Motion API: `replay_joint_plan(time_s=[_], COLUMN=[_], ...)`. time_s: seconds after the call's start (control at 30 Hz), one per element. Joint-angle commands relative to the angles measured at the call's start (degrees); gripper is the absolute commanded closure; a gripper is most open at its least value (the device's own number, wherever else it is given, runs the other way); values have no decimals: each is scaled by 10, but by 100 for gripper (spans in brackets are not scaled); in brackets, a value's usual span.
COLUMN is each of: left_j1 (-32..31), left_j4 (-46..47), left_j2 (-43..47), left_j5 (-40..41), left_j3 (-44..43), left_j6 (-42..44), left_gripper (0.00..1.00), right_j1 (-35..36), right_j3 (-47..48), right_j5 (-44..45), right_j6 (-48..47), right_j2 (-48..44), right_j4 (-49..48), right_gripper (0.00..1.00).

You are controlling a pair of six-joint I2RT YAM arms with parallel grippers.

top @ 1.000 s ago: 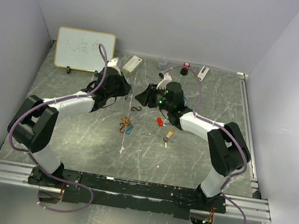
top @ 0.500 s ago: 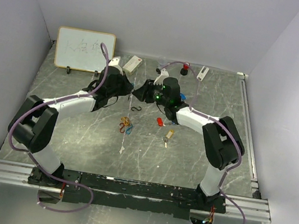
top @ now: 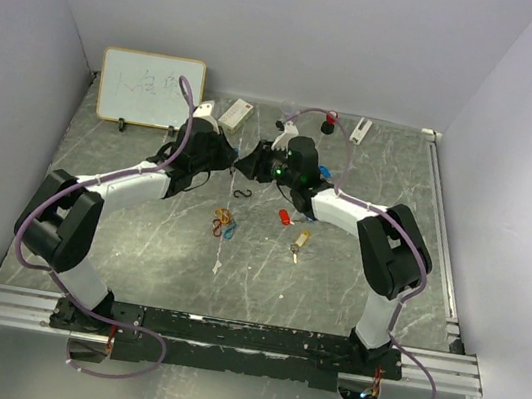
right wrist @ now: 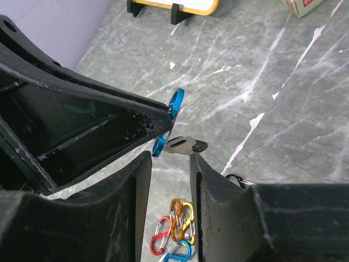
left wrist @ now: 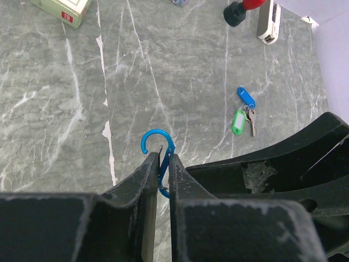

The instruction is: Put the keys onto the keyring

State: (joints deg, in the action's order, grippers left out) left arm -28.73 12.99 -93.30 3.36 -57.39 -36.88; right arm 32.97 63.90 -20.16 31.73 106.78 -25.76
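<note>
- Left tool (left wrist: 162,158): clamped on blue clip (left wrist: 150,136), a smooth hooked metal loop.
- Right tool (right wrist: 170,155): jaws partly apart; flat silver key (right wrist: 182,145) at the tips, touching the clip; grip unclear.
- Spare keys (left wrist: 251,117), glossy blue tag (left wrist: 246,97) and green tag (left wrist: 237,121): on the grey veined table (left wrist: 65,109).
</note>
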Motion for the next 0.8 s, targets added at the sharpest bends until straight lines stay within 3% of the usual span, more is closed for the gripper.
replay_joint_plan(time_s=[0.0, 0.77], left_j1=[-5, -7], left_j4=[-3, -5], left_j2=[13, 17], left_j5=[-9, -15], left_j3=[-19, -15], left_j6=[4, 6], left_gripper=[80, 80], right_j1=[2, 1], right_j3=[22, 31], right_j5=[-2, 3], right_j6=[1, -4], right_j2=[7, 15], right_j4=[-11, -18], right_gripper=[66, 81])
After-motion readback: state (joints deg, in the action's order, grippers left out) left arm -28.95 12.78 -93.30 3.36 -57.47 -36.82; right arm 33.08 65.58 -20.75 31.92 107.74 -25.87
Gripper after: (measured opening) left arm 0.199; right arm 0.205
